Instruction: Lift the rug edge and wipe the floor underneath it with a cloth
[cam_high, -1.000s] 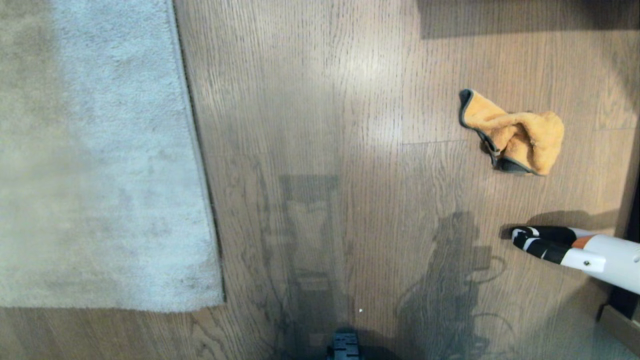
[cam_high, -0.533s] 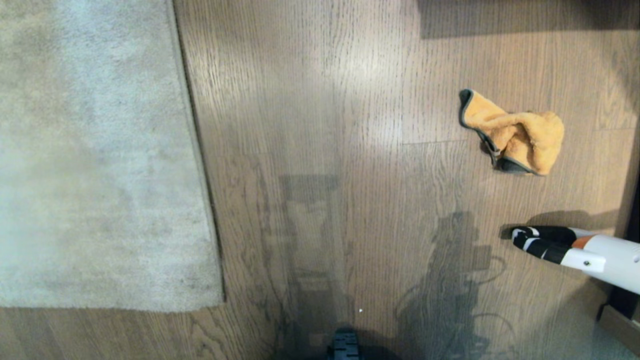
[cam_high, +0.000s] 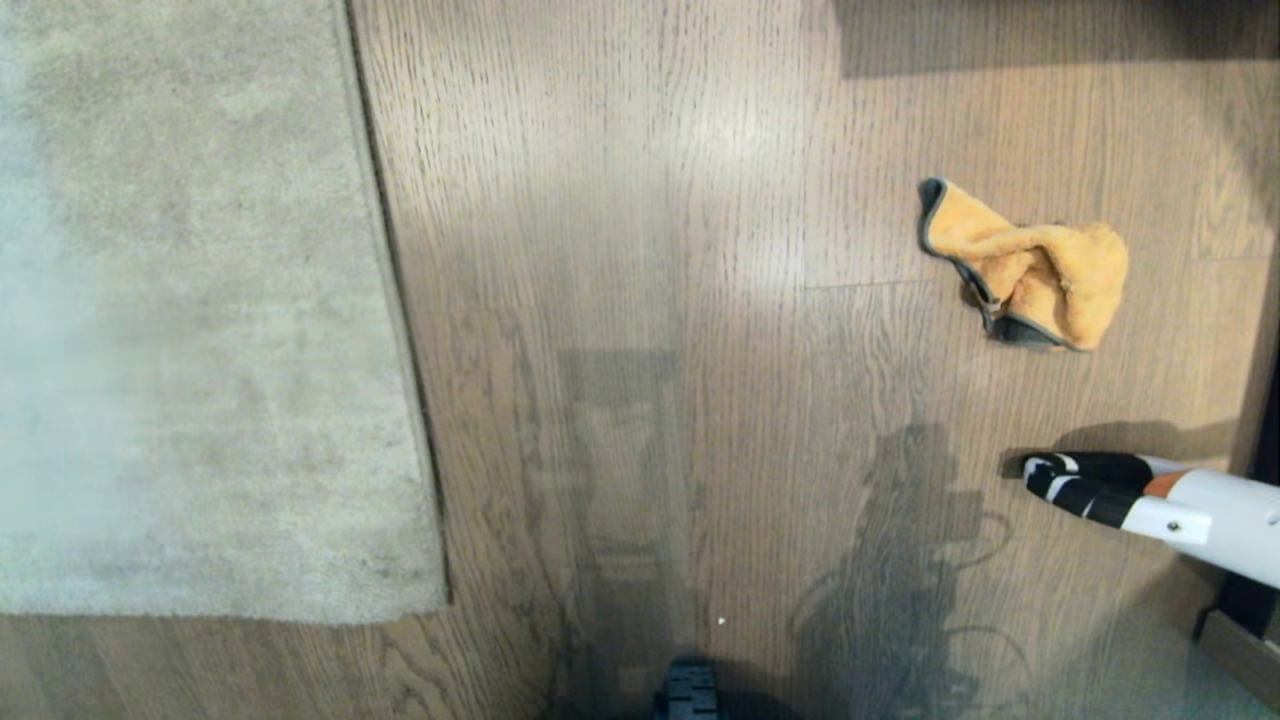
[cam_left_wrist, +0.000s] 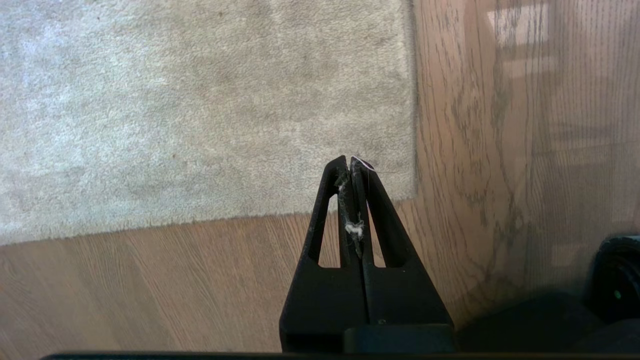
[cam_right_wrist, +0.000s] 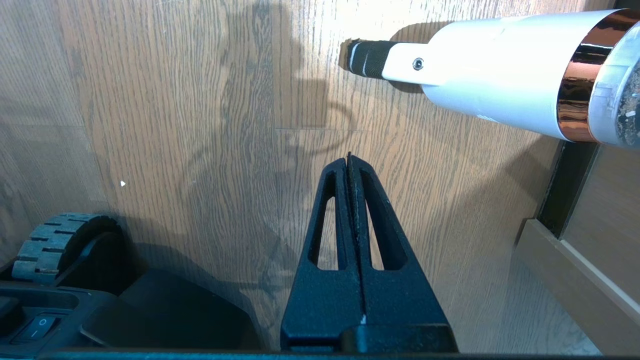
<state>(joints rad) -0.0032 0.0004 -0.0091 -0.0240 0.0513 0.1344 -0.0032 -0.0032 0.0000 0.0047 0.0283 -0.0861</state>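
Nothing has moved. Both grippers, left (cam_left_wrist: 352, 159) and right (cam_right_wrist: 349, 156), closed, empty. Rug (cam_high: 200, 330) flat at left; cloth (cam_high: 1030, 265) bunched upper right on floor (cam_high: 650, 250). Risk: closed jaws push cloth away.

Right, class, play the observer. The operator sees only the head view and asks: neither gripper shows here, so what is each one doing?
Observer: The left gripper is shut, poised over the rug near its corner.
Operator: Holding anything?
Observer: Only white fluff caught between its fingers.
Operator: And the right?
Observer: The right gripper is shut and empty, over bare floor.
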